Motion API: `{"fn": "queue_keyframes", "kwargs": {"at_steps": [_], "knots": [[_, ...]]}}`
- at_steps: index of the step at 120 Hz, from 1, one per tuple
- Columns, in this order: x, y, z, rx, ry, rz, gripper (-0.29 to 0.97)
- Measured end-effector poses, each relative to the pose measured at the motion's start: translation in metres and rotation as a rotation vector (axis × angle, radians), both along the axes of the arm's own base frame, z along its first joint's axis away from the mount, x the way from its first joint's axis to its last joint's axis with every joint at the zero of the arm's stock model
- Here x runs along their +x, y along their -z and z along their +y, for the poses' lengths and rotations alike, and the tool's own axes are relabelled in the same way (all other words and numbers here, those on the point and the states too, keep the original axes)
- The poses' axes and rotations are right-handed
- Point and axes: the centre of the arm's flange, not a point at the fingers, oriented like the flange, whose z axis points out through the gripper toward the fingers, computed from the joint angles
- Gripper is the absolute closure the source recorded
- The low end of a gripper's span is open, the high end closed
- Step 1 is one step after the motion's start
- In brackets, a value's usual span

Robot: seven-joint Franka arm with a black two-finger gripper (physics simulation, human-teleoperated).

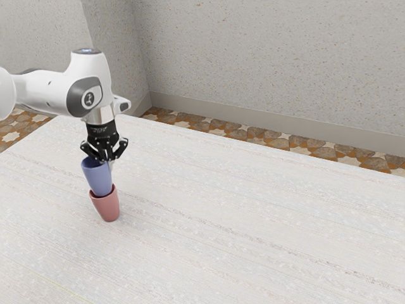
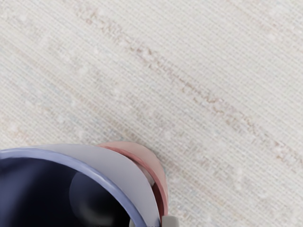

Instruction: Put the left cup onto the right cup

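The white Franka arm [image 1: 57,95] is reaching in from the exterior view's left, its wrist pointing almost straight down over the pale woven-grain table [image 1: 266,228]. Just under it, the black gripper [image 1: 105,155] is pinching the lavender cup [image 1: 97,177]: its 2 fingers are standing close together and, as far as I can judge, closing on the rim wall at the side nearer the exterior view's right, 1 finger inside and 1 outside. That cup is hanging directly below the claw with its base sitting inside the mouth of the pink cup [image 1: 106,204], which is touching the table. The 2 cups are sharing 1 long axis, and that axis is standing about upright, its slant in the exterior view coming mostly from the camera's angle. In the wrist view the lavender cup [image 2: 109,170] is showing its dark hollow right under the hand, with the pink cup [image 2: 151,163] peeking out as a crescent beyond its rim, over bare table [image 2: 213,71]. I judge the stack as nested and about upright, so letting go is calling first only for the lavender cup to be lowered further into the pink one.
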Motion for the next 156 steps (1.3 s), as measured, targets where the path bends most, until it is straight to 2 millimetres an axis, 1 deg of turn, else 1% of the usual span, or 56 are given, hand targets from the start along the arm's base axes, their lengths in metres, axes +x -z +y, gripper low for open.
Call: {"fn": "queue_keyframes", "kwargs": {"at_steps": [12, 29, 37, 48, 61, 76, 120, 148, 156], "knots": [[-0.001, 0.002, 0.000, -0.002, -0.001, 0.003, 0.77], [-0.002, 0.003, -0.001, -0.012, -0.004, 0.001, 0.45], [-0.002, 0.003, -0.001, -0.014, -0.004, 0.001, 0.33], [-0.002, 0.003, -0.001, -0.016, -0.005, 0.001, 0.21], [-0.003, 0.002, -0.001, -0.017, -0.004, 0.000, 0.13], [-0.004, -0.005, -0.001, -0.017, -0.003, -0.011, 0.07], [-0.012, -0.045, -0.002, -0.009, 0.004, -0.063, 0.01], [-0.020, -0.081, -0.012, -0.014, 0.020, -0.089, 0.00], [-0.020, -0.098, -0.015, -0.009, 0.028, -0.110, 0.00]]}}
